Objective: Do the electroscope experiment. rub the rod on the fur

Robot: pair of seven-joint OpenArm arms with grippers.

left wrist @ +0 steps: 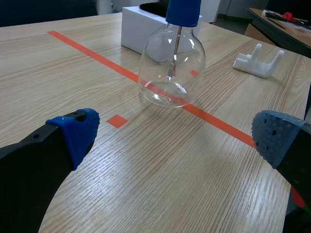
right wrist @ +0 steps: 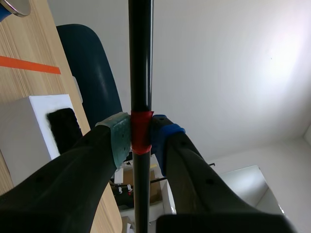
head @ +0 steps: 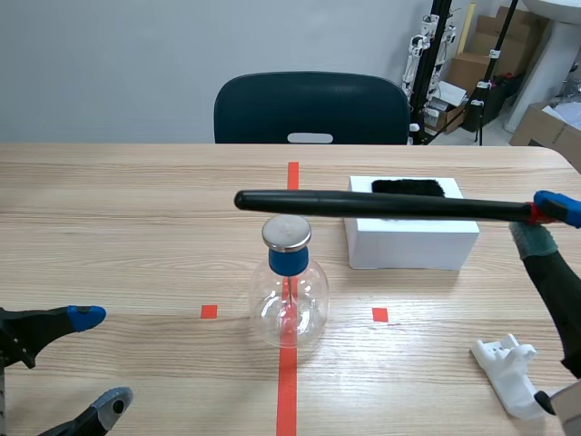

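Near, the left hand [head: 100, 359] is empty, its fingers wide apart. The right hand [head: 545, 216] is clamped on the rod [head: 363, 204], so the pick-up is done. The rod hangs in the air, tip over the jar [head: 289, 295]. Farther back lies the fur [head: 407, 187] on a box [head: 413, 245]. Rubbing looks left to do.

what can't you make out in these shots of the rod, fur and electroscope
1. Scene view: whether the rod touches the fur; it crosses in front of it, hiding any gap.
2. Left wrist view: the top of the flask is cut off by the edge.
3. Scene and left wrist views: what hangs inside the flask is too small and lost in glare.
4. Right wrist view: both ends of the rod run off the edges beyond the right gripper.
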